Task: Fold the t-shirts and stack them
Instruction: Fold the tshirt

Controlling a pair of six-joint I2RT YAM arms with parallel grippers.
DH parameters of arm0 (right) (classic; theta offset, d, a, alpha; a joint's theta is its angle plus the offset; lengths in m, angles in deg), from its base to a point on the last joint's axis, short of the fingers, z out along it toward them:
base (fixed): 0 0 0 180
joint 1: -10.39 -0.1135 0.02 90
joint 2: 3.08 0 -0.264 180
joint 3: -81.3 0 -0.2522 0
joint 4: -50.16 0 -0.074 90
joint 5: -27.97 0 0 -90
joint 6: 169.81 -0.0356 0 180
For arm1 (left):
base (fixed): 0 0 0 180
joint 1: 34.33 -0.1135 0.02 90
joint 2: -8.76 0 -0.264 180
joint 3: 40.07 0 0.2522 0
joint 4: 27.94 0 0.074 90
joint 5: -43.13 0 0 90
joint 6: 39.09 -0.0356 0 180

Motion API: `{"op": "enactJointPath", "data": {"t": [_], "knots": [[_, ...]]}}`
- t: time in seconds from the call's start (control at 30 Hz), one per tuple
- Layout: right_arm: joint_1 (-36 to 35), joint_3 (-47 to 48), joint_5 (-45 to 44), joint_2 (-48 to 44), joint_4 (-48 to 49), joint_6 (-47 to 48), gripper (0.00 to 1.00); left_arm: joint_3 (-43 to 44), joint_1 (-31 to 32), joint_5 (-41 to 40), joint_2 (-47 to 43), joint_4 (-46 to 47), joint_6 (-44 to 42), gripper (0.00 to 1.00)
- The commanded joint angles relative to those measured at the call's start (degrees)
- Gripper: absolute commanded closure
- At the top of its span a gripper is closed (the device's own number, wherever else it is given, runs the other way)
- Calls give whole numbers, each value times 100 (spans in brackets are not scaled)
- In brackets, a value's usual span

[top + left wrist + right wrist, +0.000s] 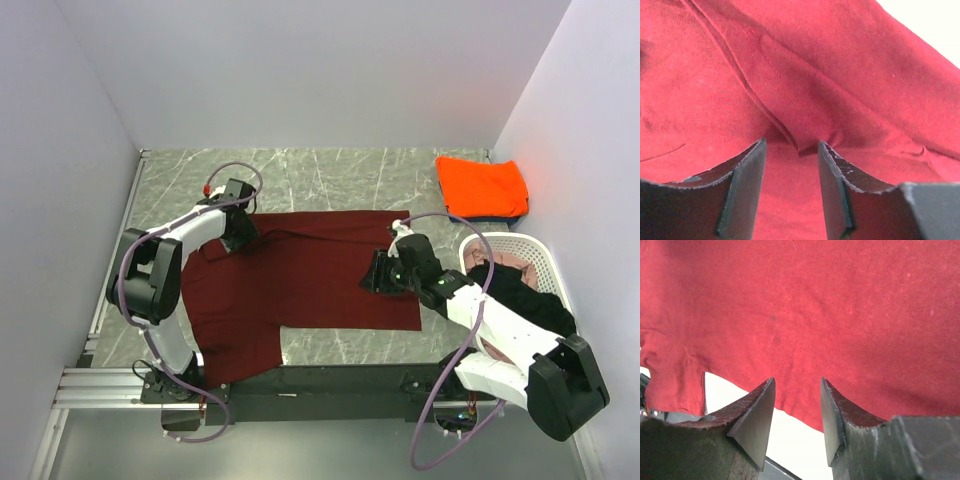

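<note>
**Overhead and wrist views.** A maroon t-shirt (300,280) lies spread flat across the middle of the marble tabletop (330,180), 1 sleeve reaching toward the near edge. The left gripper (232,240) sits on the shirt's far-left part. Its jaws stand partly apart astride a raised fold of the cloth, which they do not visibly pinch. The right gripper (372,272) rests at the shirt's right part, jaws likewise partly apart, the hem just beyond its fingertips (760,405) and nothing between them. An orange t-shirt (482,187) lies folded at the far-right corner. Beside it, a white basket (520,245) holds a black t-shirt (525,295) and a pink t-shirt (505,261).
</note>
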Motion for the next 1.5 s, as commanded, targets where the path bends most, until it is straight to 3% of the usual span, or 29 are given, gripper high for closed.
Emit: {"op": "enactJointPath", "data": {"t": [0.0, 0.2, 0.23, 0.4, 0.43, 0.5, 0.87, 1.1, 1.27, 1.47], "knots": [[9, -39, -173, -140, -54, 130, 52, 269, -34, 127, 120, 255, 115, 50], [9, -65, -200, -149, -72, 139, 52, 357, -34, 285, 235, 309, 89, 58], [18, -65, -200, -149, -63, 139, 52, 357, -34, 294, 235, 317, 89, 65], [27, -48, -182, -96, -54, 157, 52, 287, -34, 391, 182, 326, 106, 82], [27, -48, -173, -79, -54, 166, 52, 261, -25, 478, 156, 335, 97, 92], [18, -57, -165, -79, -54, 157, 52, 208, -34, 575, 77, 318, 97, 99], [36, 23, -235, -114, -142, 192, 52, -591, 133, 1409, -1021, -35, 1028, 95], [45, 58, -235, -88, -177, 253, 52, -1119, 765, 1691, -1391, 238, 1696, 88], [45, 40, -252, -70, -195, 324, 52, -1444, 1196, 1709, -1742, 326, 2188, 80], [45, 49, -173, 27, -151, 341, 52, -1691, 1320, 1631, -2111, 213, 2181, 65]]}}
